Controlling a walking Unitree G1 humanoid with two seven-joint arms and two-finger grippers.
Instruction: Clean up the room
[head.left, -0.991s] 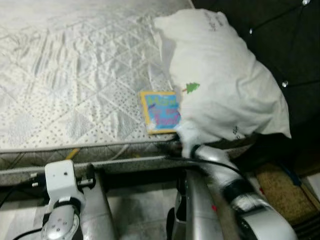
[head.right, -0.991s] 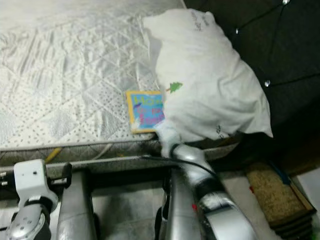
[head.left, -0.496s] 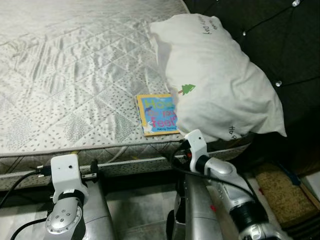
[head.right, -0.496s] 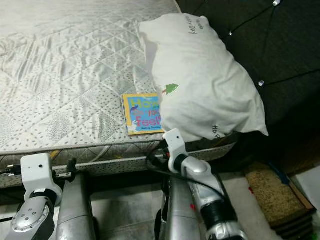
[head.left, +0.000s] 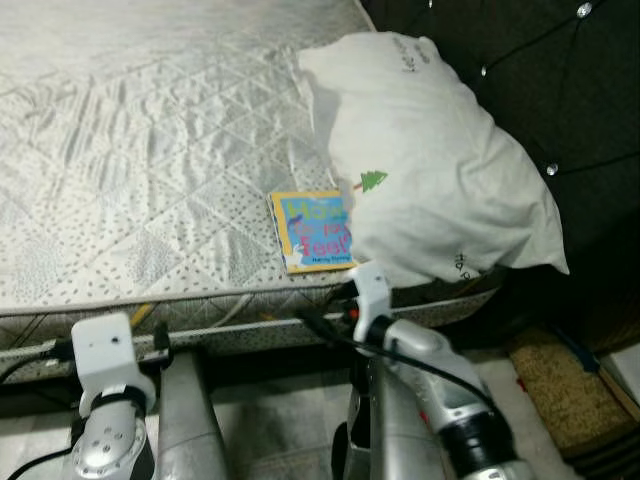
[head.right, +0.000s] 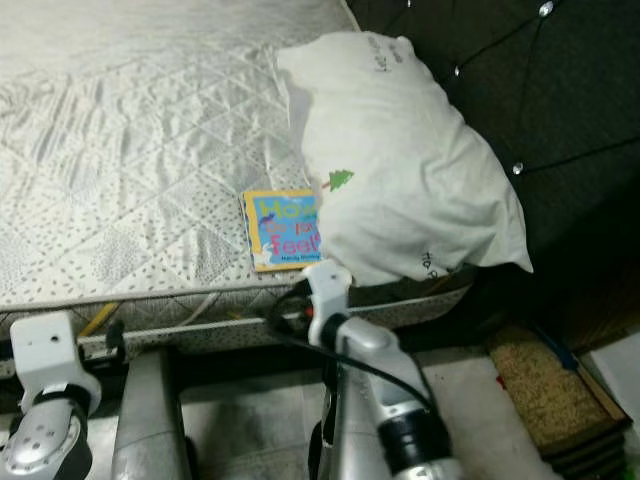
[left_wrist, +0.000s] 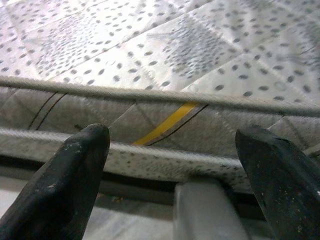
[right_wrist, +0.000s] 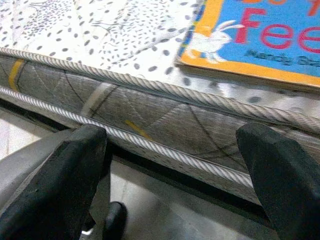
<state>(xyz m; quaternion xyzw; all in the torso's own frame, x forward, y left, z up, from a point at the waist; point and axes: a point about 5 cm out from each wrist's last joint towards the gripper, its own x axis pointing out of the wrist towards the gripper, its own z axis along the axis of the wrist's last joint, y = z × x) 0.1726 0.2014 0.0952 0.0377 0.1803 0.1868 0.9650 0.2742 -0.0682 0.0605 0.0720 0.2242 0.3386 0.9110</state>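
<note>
Right gripper (right_wrist: 165, 150) fingers wide, low at mattress (head.left: 150, 180) front edge, below book (head.left: 315, 230). Left gripper (left_wrist: 175, 165) wide too. Risk: snagging piping, shoving book under pillow (head.left: 430, 170).

Left gripper (left_wrist: 172, 175) low, level, fingers (left_wrist: 70, 185) spread wide apart; right gripper (right_wrist: 175, 175) likewise low, forearm angled forward and up, fingers (right_wrist: 270, 170) wide apart, nothing held.

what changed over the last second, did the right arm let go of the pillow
The right gripper has pulled back from beside the pillow to the mattress edge, open and empty, just short of the picture book. Pillow, book and the open left gripper stayed put.
</note>
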